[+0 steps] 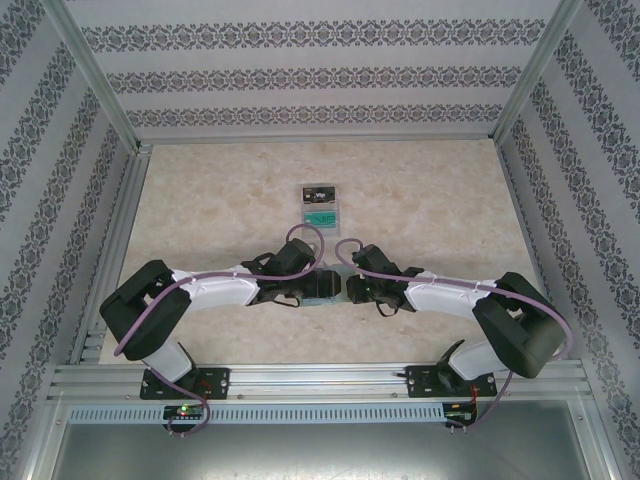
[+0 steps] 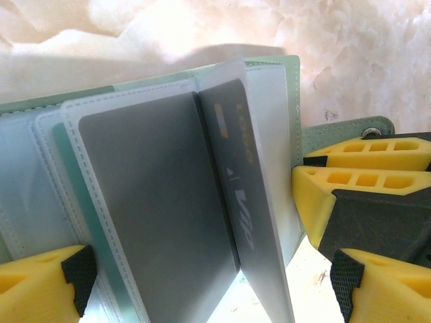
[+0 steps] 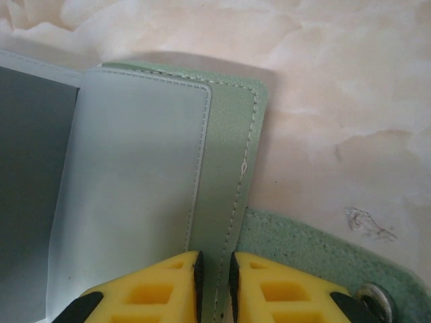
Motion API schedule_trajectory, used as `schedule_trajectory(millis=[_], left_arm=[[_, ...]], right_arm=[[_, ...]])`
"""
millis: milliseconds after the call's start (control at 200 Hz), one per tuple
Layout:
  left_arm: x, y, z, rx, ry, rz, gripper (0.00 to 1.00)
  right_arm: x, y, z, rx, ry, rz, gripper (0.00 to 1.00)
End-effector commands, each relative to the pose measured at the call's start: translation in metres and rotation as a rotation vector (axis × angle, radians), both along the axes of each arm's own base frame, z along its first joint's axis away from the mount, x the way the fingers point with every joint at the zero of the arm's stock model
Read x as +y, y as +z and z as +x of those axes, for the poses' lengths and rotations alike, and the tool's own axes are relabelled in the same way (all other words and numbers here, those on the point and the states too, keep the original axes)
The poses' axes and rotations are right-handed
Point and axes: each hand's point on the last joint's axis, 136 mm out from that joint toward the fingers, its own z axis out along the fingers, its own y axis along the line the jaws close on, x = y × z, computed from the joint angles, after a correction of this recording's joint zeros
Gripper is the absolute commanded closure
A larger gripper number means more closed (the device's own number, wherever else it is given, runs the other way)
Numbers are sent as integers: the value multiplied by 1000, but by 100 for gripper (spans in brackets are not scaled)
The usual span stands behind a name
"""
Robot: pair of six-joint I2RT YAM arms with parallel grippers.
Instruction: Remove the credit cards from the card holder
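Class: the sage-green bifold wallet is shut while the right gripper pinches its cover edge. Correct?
Not shut: the left wrist view shows the sage-green bifold wallet open, a dark grey rectangular card in its clear sleeves. The right gripper does pinch its cover edge.

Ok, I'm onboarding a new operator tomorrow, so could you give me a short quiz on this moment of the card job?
1. True or false: the right gripper is closed on the green cover edge of the card holder.
2. What lies in the pale tray? A) nothing B) a black card and a teal card C) a set of keys
3. Fill in: in the left wrist view, the dark card in the card holder sits inside a clear ____.
Key: 1 true; 2 B; 3 sleeve.
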Motion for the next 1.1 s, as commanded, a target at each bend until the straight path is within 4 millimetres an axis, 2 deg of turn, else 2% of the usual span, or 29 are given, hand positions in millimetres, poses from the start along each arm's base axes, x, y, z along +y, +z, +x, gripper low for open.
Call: schedule_trajectory(millis=[0,285,640,929,1094], left_arm=[[-10,-3,-10,20,-42,-39,8],[-12,-1,-10,16,-42,-55,8],[-19,2,-9,17,-46,-105,8],[9,10,-5,-31,-12,52,8],[9,15,-3,-44,-13,56,8]], right_arm=[[6,0,1,10,-6,12,78],[0,7,3,-17,-33,30,72],[3,1,2,18,-25,41,72],[2,-2,2,28,-29,34,72],[3,-2,2,28,-28,34,73]])
